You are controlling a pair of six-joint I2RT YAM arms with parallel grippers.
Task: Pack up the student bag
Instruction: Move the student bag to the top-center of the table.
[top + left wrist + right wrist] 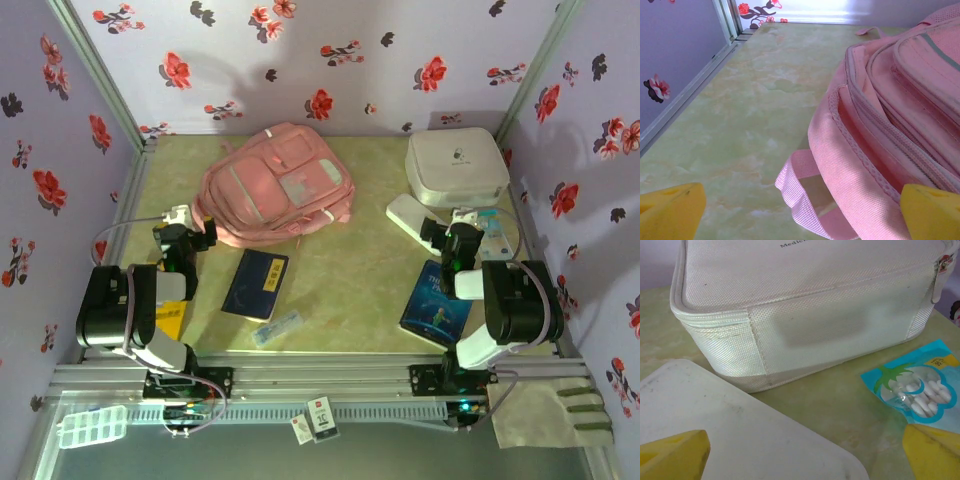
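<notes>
So the left hand (188,232) hovers open at the left edge of the student bag (275,180), which lies flat on the bench (340,265), probably lined up for its strap (796,196). The right hand (462,230), well right of the bag, is open too, by the white case (455,165).

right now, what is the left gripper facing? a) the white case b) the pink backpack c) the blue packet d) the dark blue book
b: in the left wrist view the student bag lies just ahead of the left gripper, whose yellow fingertips stand wide apart.
</notes>
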